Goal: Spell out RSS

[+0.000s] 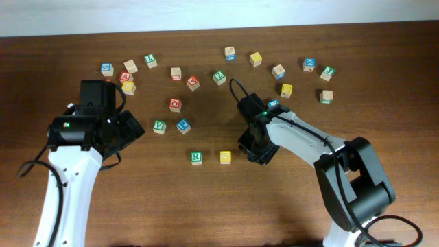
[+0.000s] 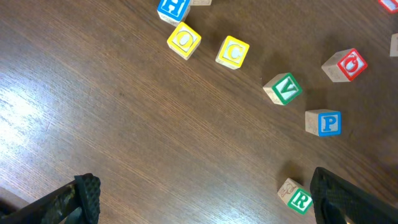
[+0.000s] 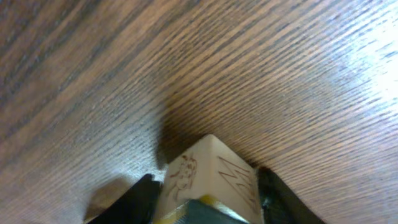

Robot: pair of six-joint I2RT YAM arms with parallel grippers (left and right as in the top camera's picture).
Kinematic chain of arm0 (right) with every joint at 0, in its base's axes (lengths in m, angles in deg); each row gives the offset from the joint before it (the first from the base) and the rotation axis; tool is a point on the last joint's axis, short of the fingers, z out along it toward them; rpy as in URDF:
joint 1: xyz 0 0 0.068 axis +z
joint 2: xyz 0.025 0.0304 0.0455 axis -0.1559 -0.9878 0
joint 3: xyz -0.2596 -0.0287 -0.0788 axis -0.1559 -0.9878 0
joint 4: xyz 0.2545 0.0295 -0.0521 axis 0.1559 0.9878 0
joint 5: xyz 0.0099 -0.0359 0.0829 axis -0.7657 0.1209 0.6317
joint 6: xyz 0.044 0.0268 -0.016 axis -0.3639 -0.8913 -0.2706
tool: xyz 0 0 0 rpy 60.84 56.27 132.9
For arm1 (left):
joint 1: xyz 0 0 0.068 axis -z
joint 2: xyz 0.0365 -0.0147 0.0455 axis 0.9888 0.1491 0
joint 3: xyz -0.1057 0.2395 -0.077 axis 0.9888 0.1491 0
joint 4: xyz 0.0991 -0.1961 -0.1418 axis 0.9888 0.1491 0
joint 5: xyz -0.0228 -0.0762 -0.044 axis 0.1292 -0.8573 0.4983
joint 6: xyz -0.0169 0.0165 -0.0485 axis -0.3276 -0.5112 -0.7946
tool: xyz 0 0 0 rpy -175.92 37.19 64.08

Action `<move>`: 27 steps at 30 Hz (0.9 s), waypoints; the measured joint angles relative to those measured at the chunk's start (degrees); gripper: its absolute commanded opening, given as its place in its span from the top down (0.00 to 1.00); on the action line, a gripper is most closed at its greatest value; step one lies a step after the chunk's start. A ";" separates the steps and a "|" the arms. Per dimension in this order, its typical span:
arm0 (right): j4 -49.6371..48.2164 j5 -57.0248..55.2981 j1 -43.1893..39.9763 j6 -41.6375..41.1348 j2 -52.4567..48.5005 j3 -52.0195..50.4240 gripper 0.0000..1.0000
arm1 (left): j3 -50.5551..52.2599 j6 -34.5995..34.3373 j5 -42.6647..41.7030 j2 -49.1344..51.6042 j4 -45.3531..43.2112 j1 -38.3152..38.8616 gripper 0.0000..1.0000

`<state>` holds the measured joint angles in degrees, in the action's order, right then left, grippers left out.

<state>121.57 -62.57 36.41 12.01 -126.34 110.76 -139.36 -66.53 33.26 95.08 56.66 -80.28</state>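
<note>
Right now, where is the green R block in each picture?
Overhead: the green R block sits low in the middle, just left of the yellow S block.
Left wrist: it is at the bottom right.
Right wrist: not in it; only a pale block shows, between the right gripper's fingers.
Shared landmark: the blue P block lies near the R in the overhead and left wrist views.

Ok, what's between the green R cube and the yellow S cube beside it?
Only bare table between R cube and S cube, seen overhead.
</note>
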 measured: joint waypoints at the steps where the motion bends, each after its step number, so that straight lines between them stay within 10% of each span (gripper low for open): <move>1: -0.07 0.00 0.00 0.20 0.00 0.00 0.63 | 0.00 0.00 0.00 0.00 0.00 0.00 0.01; 10: 0.74 0.39 -0.02 20.26 0.00 0.39 0.62 | 0.00 0.00 0.00 0.00 0.00 0.00 0.01; 11: 2.32 0.35 -0.02 27.15 -0.04 0.92 0.22 | -0.02 0.00 0.00 0.00 0.02 0.00 0.01; 15: 7.06 -0.26 -0.02 40.24 -0.15 2.97 0.12 | 0.00 0.00 0.00 0.00 0.02 0.00 0.01; 19: 12.85 2.45 -0.04 38.14 -0.46 7.93 0.23 | 0.00 0.00 0.00 0.00 0.00 0.00 0.01; 27: 13.16 1.40 -0.02 7.56 -0.46 7.67 0.30 | 0.00 0.00 0.00 0.00 0.00 0.00 0.01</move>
<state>134.73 -61.17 36.39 19.58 -126.79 118.43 -139.36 -66.53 33.26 95.08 56.66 -80.28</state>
